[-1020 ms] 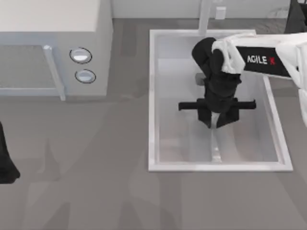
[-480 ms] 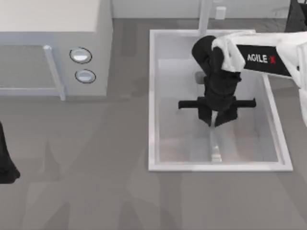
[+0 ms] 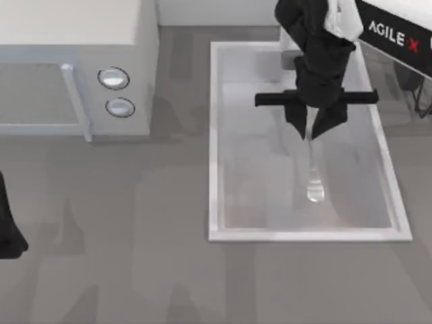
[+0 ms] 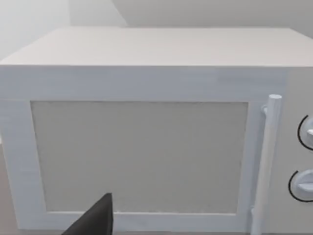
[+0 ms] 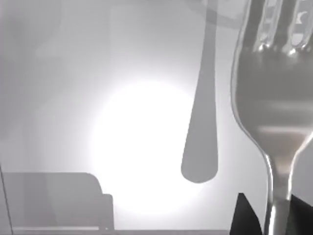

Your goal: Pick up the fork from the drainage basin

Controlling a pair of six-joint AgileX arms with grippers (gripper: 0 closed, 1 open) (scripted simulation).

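The drainage basin [image 3: 214,142] is sunk into the counter at the right of the top view. Above its back half, my right gripper [image 3: 312,132] points down and is shut on the silver fork [image 3: 313,177]. The fork hangs clear of the basin floor, its free end toward the basin's front. In the right wrist view the fork [image 5: 274,103] is close up, its neck pinched at my right gripper [image 5: 272,219], and its shadow falls on the pale floor. My left gripper [image 3: 8,233] is parked at the table's left edge, and one dark fingertip [image 4: 98,220] shows before the microwave.
A white microwave [image 3: 74,40] with two round knobs [image 3: 113,78] stands at the back left, its door [image 4: 139,156] and handle [image 4: 266,161] facing the left wrist camera. A white faucet post [image 3: 287,20] rises behind the basin. Grey countertop [image 3: 135,270] lies in front.
My right gripper has risen and moved toward the back of the basin. The fork came up with it and now hangs off the basin floor. The left arm has not moved.
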